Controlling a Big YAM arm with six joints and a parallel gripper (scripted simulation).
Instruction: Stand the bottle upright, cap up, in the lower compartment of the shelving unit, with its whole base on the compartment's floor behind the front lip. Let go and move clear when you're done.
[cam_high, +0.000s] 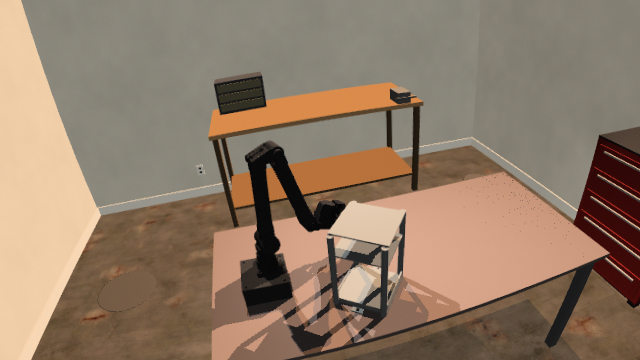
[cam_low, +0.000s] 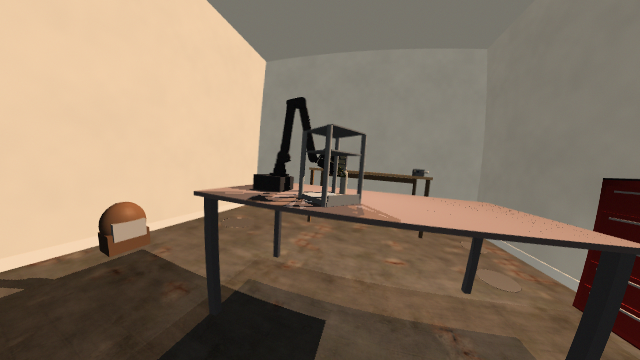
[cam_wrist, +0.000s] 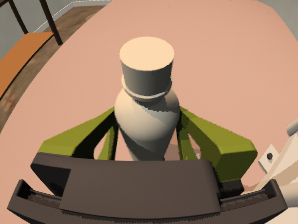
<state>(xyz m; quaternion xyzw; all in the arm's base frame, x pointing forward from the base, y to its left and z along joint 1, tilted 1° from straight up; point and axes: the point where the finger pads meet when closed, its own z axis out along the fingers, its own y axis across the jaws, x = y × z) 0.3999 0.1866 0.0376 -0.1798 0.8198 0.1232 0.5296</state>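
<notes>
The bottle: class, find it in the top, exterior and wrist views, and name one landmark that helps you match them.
Top: not visible; the shelving unit hides it.
Exterior: small pale shape behind the unit's posts.
Wrist: centre, bottle between the gripper fingers, cap towards the camera.
Shared landmark: the orange workbench.

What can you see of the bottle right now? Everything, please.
The bottle is cream-beige and matte, with a rounded, bulging body, a narrow neck ring and a wide flat-topped cylindrical cap. The end effector is shut on its body: an olive-green finger presses each flank. It appears upright, cap up, over the pink table. Its base is hidden behind the end effector housing, so contact with the table cannot be judged.
</notes>
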